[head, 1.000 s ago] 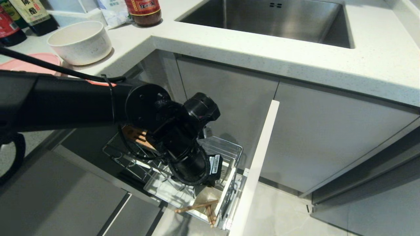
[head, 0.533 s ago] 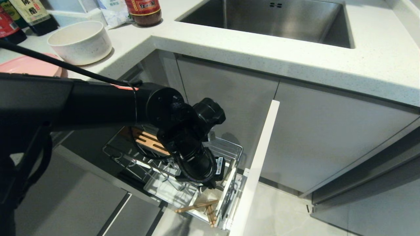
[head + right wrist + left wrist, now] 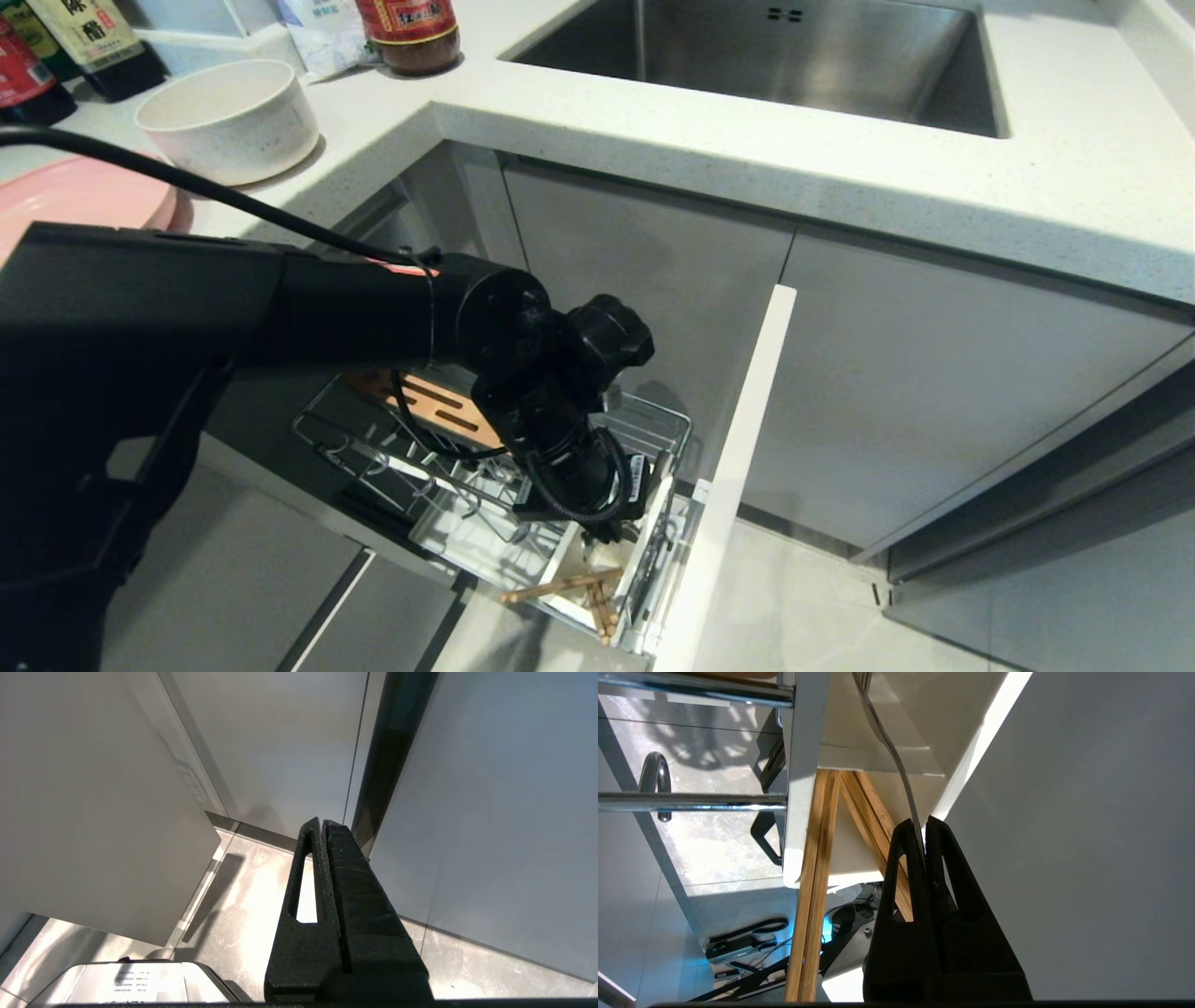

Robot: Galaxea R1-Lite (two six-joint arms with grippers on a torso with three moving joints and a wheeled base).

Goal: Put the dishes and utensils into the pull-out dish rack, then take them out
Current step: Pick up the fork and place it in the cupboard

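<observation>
Rack [image 3: 653, 425] is pulled out below your speckled white counter [image 3: 840, 177]: chrome wire, a slotted brown wooden strip [image 3: 439, 406] along its far side, and its white panel [image 3: 738, 467] standing edge-on just right of the basket. Your left arm [image 3: 280, 299] reaches across it, leaving open floor only to the right of the panel. On the counter's left end sit the pink plate [image 3: 75, 191] and the thick-walled cream bowl [image 3: 229, 117], close together, with bottles [image 3: 84, 37] behind whose labels carry Chinese characters. Your left gripper [image 3: 923, 828] hangs over the white plastic cup [image 3: 803, 788], fingers [image 3: 901, 858] pinched tight on the slim silver fork [image 3: 887, 742], tines down inside the cup. The wooden chopsticks [image 3: 817, 858] lean in the cup beside it. Your right gripper [image 3: 322, 826] is parked by the cabinet fronts, fingers pressed together on nothing.
</observation>
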